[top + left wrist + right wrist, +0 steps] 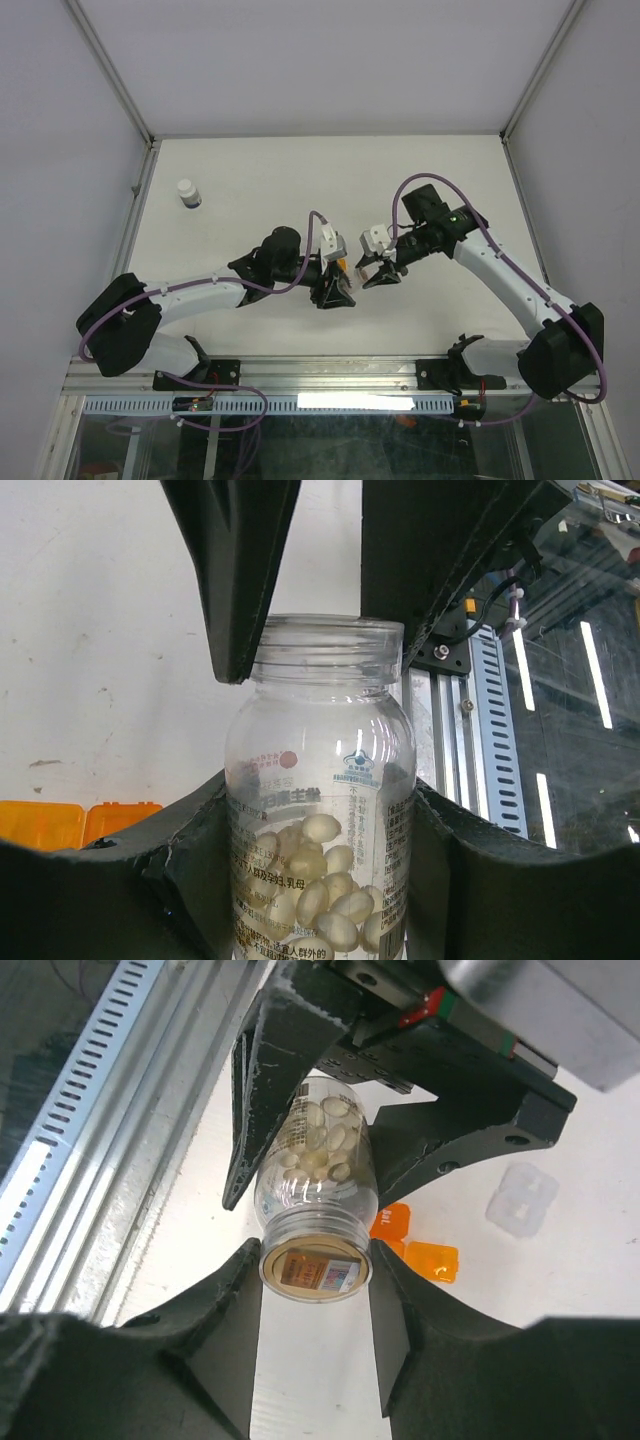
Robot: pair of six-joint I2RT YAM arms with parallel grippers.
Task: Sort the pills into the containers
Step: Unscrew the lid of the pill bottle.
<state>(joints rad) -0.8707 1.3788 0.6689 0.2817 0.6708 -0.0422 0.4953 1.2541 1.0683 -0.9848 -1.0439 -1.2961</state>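
Though uncapped, the bottle (pixel 322 730) holds pale pills (pixel 322 880).

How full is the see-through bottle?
Partly full. In the clear bottle, pale pills pile up in the lower part, and the part just under its neck holds none.

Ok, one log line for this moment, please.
left gripper: shut on clear bottle body | right gripper: opening at its neck | pills: inside bottle
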